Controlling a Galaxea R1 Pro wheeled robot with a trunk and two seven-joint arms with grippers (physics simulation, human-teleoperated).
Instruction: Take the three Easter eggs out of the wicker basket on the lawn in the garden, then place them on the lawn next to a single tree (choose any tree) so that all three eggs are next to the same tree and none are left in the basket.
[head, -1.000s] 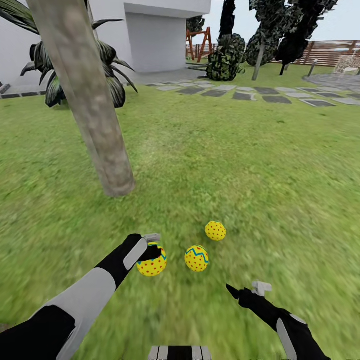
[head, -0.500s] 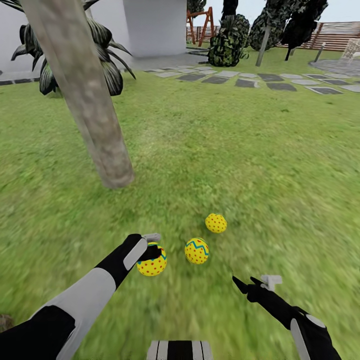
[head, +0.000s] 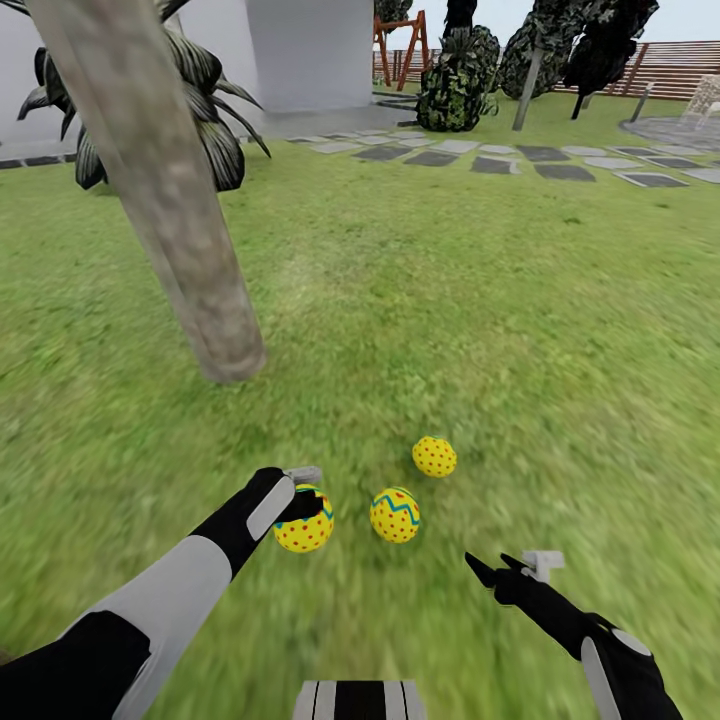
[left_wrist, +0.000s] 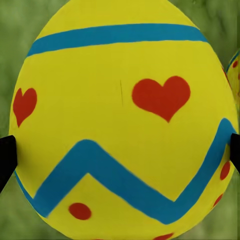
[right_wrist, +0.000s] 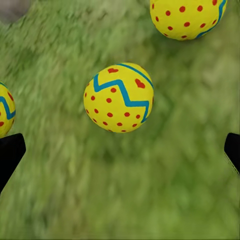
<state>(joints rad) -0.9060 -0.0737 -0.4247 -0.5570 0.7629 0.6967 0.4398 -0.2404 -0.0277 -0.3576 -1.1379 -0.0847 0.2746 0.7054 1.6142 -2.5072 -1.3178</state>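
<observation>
Three yellow Easter eggs with red dots sit close to the tree (head: 190, 240), whose grey-brown trunk rises from the lawn (head: 500, 300). My left gripper (head: 306, 508) is shut on one egg (head: 304, 528), which is large in the left wrist view (left_wrist: 120, 120), with a dark fingertip at each side. Two more eggs (head: 395, 515) (head: 434, 456) lie on the grass just right of it. My right gripper (head: 512, 568) hovers open, nearer than them; its wrist view looks down on the middle egg (right_wrist: 118, 97) and another (right_wrist: 187, 17). The wicker basket is out of view.
A dark broad-leaved plant (head: 205, 110) stands behind the trunk. A grey stepping-stone path (head: 540, 165) crosses the far lawn, with dark conical trees (head: 455, 80) and a fence beyond. Open grass spreads to the right.
The camera has tilted slightly, shifting the whole scene. My right gripper has drawn a little to the right. The left gripper still holds its egg in the same pose.
</observation>
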